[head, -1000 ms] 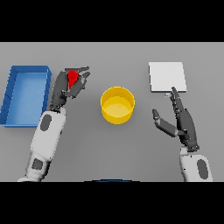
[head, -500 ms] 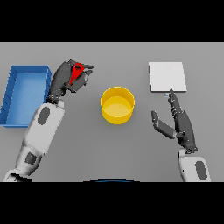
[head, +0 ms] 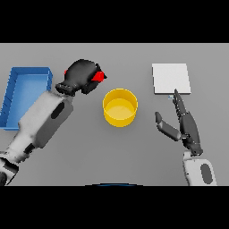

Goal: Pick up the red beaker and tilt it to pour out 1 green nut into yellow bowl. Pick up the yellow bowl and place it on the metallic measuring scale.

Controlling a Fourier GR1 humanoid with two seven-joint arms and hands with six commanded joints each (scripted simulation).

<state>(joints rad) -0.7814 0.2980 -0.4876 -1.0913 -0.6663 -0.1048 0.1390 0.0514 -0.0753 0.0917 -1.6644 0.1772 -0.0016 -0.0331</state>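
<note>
Holding nothing, my right hand (head: 185,123) sits nearest me on the right side of the table with its fingers straight and relaxed, fingertips pointing toward the metallic measuring scale (head: 170,78) just beyond them. Out past it, near the table's middle, the yellow bowl (head: 120,107) stands upright, and I cannot make out a nut inside it. Farther off and to the left, my left hand (head: 83,76) is curled tightly round the red beaker (head: 98,76), raised beside the bowl's upper left rim; only a small red patch of it shows between my fingers, so I cannot tell its exact tilt. The blue tray (head: 25,92) lies at the far left. To pour well, I judge I should bring the beaker's mouth over the bowl's centre before tipping, then roll my wrist slowly so just one nut slides out, and level off at once.
</note>
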